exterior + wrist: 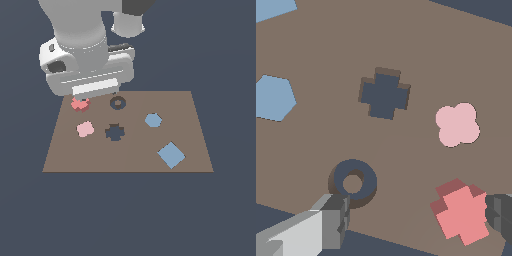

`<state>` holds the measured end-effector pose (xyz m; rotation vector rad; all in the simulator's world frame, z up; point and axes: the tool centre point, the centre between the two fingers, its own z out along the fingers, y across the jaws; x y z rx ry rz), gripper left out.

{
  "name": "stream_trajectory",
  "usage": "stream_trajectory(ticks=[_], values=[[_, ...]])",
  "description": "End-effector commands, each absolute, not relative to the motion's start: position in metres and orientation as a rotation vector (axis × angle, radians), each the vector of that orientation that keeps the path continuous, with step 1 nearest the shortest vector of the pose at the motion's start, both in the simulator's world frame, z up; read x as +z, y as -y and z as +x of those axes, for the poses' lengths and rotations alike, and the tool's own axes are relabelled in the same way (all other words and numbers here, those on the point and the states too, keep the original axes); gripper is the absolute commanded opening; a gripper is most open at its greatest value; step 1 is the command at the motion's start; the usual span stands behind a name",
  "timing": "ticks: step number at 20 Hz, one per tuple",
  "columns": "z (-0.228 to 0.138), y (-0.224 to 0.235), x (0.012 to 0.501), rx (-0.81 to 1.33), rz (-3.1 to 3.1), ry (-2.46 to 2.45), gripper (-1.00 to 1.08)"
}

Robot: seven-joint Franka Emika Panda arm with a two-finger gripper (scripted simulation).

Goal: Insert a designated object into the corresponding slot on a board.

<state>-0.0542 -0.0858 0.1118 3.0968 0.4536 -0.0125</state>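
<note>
Exterior view: the gripper (95,97) hangs over the board's (190,150) far edge, beside the red block (80,104); the cross slot (115,132) lies mid-board. Wrist view: fingers (331,220) spread wide, grasping nothing; the red block (461,212) is just beside one fingertip, well apart from the slot (385,93).

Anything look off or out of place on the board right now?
Only the red cross-shaped block: it stands proud of the board near a far corner, not in the cross-shaped slot, which is empty. Nothing looks damaged or spilled.
</note>
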Motion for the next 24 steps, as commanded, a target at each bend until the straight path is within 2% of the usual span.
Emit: stream_trajectory(ticks=[1,13,24], values=[[-0.062,0.097,0.102,-0.010,3.082,-0.556,1.00],[-0.080,0.145,0.067,-0.002,2.998,-0.931,1.00],[-0.083,0.167,0.051,0.000,2.948,-1.086,1.00]])
